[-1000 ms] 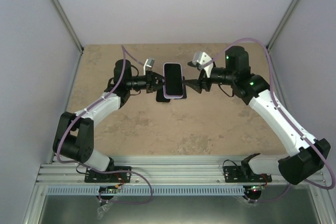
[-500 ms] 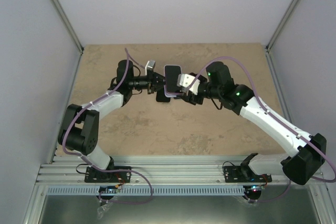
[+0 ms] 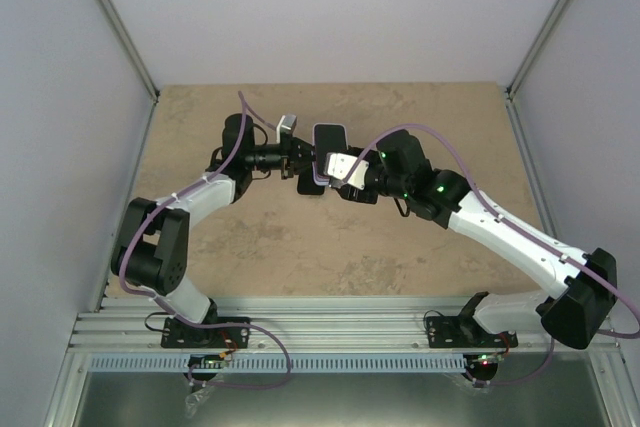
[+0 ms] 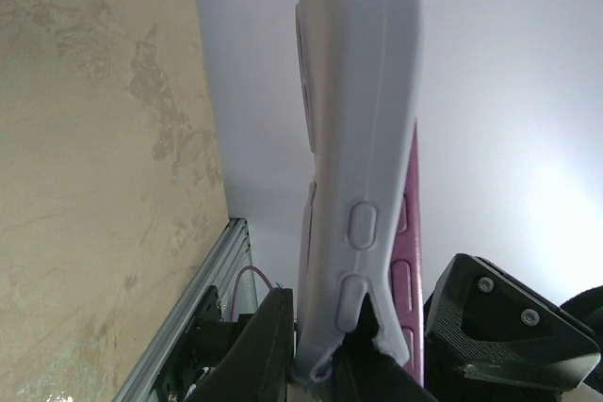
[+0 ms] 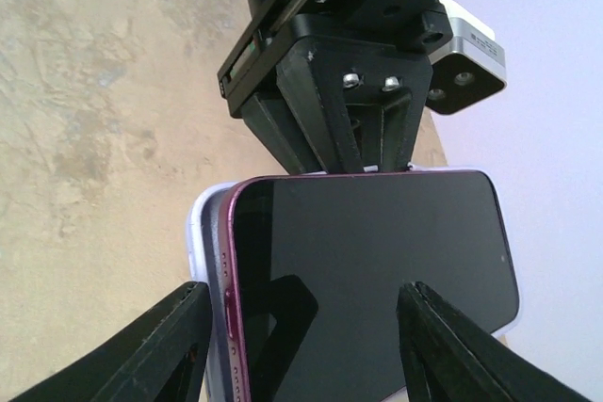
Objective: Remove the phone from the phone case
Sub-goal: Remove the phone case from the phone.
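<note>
The phone [image 3: 329, 137], black-screened with a magenta rim, sits in a pale lilac phone case [image 4: 363, 129] and is held in the air over the far middle of the table. My left gripper [image 3: 306, 164] is shut on the case's edge [image 4: 320, 364]: one finger is outside the case and the other is wedged between the case and the phone's magenta side [image 4: 412, 233]. My right gripper [image 5: 301, 355] is open, with a finger on either side of the phone screen [image 5: 377, 261]. The case [image 5: 201, 233] shows behind the phone's near end, peeled off it there.
The tan stone-patterned table [image 3: 260, 247] lies below, with grey walls on three sides. The right wrist camera [image 3: 340, 165] covers the phone's lower half in the top view. An aluminium rail [image 3: 330, 332] runs along the near edge by the arm bases.
My right arm has swung left from beside the phone, so its open fingers now straddle it. The left arm has shifted slightly and keeps its hold on the case.
</note>
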Motion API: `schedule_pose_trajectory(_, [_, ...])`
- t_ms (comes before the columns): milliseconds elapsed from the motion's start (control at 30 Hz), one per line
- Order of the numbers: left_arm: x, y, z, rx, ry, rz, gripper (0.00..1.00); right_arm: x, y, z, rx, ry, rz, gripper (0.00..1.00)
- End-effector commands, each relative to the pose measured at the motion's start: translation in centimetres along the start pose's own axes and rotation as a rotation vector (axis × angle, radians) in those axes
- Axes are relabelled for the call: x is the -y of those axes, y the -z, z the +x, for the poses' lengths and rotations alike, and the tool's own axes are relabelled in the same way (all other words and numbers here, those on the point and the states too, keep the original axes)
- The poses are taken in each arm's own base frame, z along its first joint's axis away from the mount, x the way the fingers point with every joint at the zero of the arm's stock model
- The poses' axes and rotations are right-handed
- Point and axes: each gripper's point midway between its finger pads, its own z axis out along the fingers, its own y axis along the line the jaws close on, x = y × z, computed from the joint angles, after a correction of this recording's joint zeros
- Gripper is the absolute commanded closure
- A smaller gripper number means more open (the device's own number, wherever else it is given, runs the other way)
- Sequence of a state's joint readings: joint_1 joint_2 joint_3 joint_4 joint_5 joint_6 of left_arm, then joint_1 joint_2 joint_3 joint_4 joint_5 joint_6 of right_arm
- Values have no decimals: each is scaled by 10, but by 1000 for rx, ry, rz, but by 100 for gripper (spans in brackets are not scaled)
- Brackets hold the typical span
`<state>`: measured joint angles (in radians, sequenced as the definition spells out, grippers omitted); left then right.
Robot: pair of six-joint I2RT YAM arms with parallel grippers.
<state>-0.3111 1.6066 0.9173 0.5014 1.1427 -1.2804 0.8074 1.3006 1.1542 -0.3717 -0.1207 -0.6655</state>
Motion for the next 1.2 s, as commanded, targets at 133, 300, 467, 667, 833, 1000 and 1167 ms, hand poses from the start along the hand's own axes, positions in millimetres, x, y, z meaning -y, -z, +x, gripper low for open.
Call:
schedule_pose_trajectory(133, [20, 1, -5, -7, -67, 41, 100, 7, -12, 3, -61, 90, 115, 50])
schedule_pose_trajectory(300, [20, 0, -5, -12, -60, 47, 100, 7, -18, 11, -128, 190, 208, 53])
schedule_pose_trajectory(467, [20, 0, -6, -16, -55, 50, 100, 11, -21, 12, -168, 276, 298, 57])
schedule_pose_trajectory(667, [17, -1, -6, -17, -47, 46, 100, 19, -18, 16, -208, 331, 383, 64])
schedule_pose_trajectory(833, [12, -1, -8, -14, -38, 38, 100, 24, -16, 11, -207, 351, 414, 75])
schedule_pose_trajectory(1000, [7, -2, -9, -10, -32, 26, 100, 25, -14, 3, -203, 356, 421, 90])
schedule_pose_trajectory(1167, [3, -2, -9, -5, -36, 10, 100, 33, -10, -7, -186, 346, 441, 99])
